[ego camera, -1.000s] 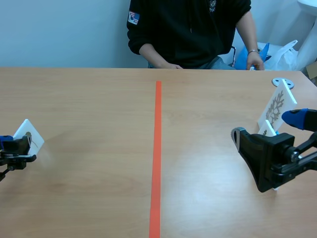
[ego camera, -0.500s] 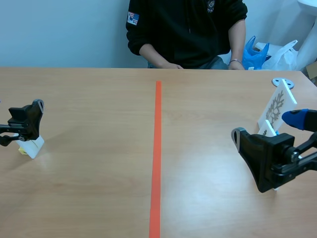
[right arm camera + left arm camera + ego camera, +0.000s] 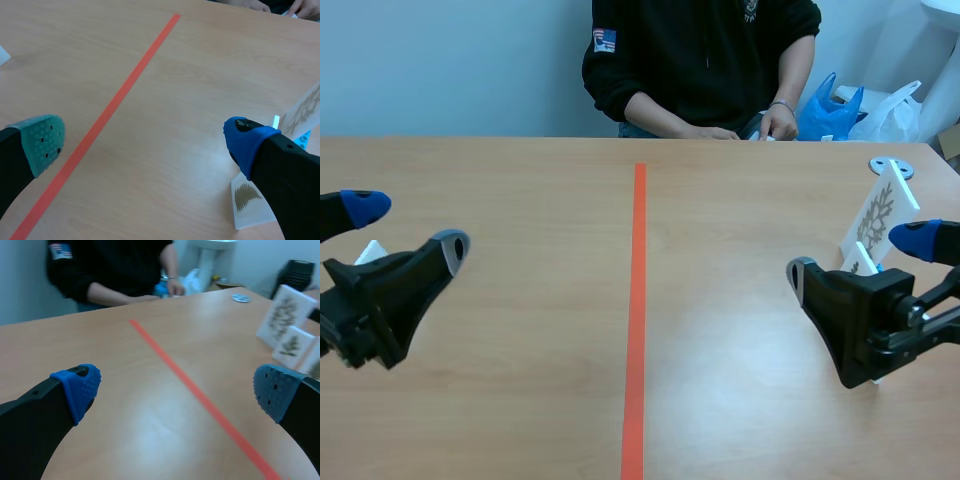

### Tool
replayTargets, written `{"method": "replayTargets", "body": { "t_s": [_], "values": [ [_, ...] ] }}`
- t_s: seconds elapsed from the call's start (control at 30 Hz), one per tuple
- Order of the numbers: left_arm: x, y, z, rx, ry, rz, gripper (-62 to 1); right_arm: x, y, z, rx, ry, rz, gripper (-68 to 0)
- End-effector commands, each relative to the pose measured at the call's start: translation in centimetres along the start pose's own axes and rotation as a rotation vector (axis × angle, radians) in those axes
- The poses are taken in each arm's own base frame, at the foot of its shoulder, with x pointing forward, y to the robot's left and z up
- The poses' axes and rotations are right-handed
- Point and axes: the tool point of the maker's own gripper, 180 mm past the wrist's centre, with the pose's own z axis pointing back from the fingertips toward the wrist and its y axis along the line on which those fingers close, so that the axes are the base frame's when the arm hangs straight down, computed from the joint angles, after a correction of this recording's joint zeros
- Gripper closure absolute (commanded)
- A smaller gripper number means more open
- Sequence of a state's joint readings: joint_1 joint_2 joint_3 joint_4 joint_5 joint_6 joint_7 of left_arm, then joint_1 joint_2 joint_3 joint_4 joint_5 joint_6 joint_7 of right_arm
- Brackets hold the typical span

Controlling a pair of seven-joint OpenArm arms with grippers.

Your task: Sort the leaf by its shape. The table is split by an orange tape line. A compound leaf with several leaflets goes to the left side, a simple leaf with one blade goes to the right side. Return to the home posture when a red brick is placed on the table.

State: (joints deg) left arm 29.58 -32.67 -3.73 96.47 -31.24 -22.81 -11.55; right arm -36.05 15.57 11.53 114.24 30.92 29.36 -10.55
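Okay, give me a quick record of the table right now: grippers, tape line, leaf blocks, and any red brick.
Left gripper: open, empty.
Right gripper: open, empty.
Tape line: orange, down the table's middle.
Left side: one white block, mostly hidden behind the left gripper.
Right side: tall leaf block and smaller leaf block, by the right gripper.
Red brick: none in view.

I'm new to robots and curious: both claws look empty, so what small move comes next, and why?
Probably ease the open right gripper toward the small leaf card beside it: the left gripper is open too, and no red brick shows.
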Motion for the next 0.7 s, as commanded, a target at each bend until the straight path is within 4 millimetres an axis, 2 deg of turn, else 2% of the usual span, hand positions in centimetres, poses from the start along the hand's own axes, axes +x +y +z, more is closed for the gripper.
{"method": "replayTargets", "body": {
  "t_s": [0.0, 0.1, 0.23, 0.43, 0.67],
  "values": [
    [0.2, -0.9, -0.1, -0.02, 0.009, -0.012, -62.3, 1.0, -0.3, 0.0, -0.006, -0.035, 0.004, -67.9],
    [0.0, -2.8, 0.0, -0.059, 0.058, -0.025, -62.3, 1.0, -0.3, 0.0, -0.006, -0.036, 0.003, -67.9],
    [-0.3, -4.3, 0.4, -0.078, 0.094, -0.008, -62.3, 1.0, -0.3, 0.0, -0.006, -0.035, 0.004, -67.9],
    [-1.1, -4.4, 0.4, -0.052, 0.131, 0.016, -62.3, 1.0, -0.3, 0.0, -0.006, -0.035, 0.004, -67.9],
    [-1.1, -4.3, 0.3, -0.043, 0.131, 0.019, -62.3, 1.0, -0.3, 0.0, -0.005, -0.034, 0.003, -67.9]
  ]
}}
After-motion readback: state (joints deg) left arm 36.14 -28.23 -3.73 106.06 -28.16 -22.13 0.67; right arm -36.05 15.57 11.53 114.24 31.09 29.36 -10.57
